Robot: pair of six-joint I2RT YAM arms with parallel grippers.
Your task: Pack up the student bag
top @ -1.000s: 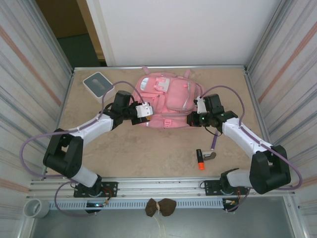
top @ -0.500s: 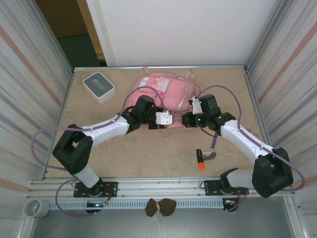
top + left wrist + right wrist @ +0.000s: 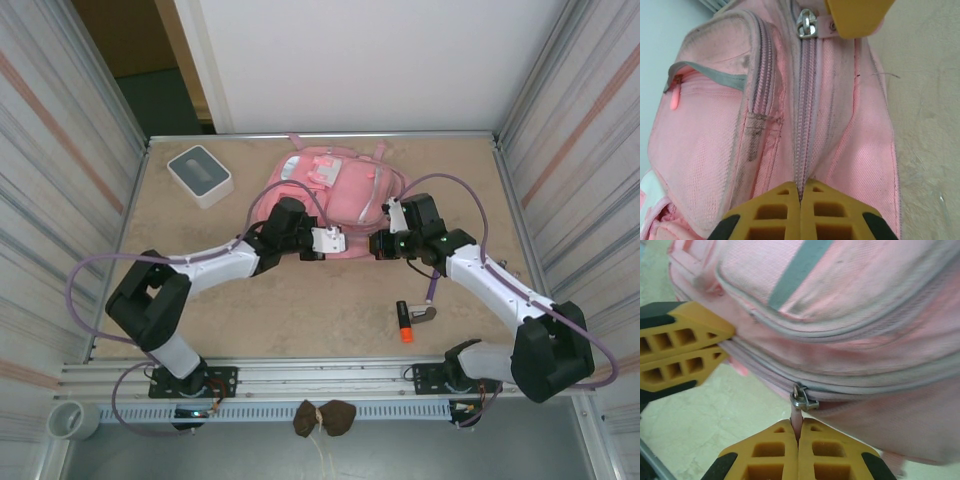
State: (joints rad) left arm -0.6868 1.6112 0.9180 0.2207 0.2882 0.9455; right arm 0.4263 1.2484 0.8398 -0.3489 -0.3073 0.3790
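Observation:
The pink student bag [image 3: 335, 190] lies flat at the back middle of the table. Both grippers meet at its near edge. My left gripper [image 3: 800, 187] is shut, pinching the bag's pale zip line [image 3: 805, 115] and the fabric round it. My right gripper [image 3: 798, 426] is shut on the pink pull tab that hangs from the metal zip slider [image 3: 802, 399]. The zip looks closed along the stretch in view. In the top view the left gripper [image 3: 330, 243] and the right gripper [image 3: 379, 244] sit a short way apart. The same slider [image 3: 806, 24] appears in the left wrist view.
A small grey-and-white square box [image 3: 200, 175] stands at the back left. A black and red marker [image 3: 404, 322] and a small grey object [image 3: 425, 315] lie on the table near the right arm. Striped, curtain-like walls close in both sides.
My left arm swung right from the bag's left side to its near edge, and its jaws closed on the zip line. The right gripper barely moved and stayed shut.

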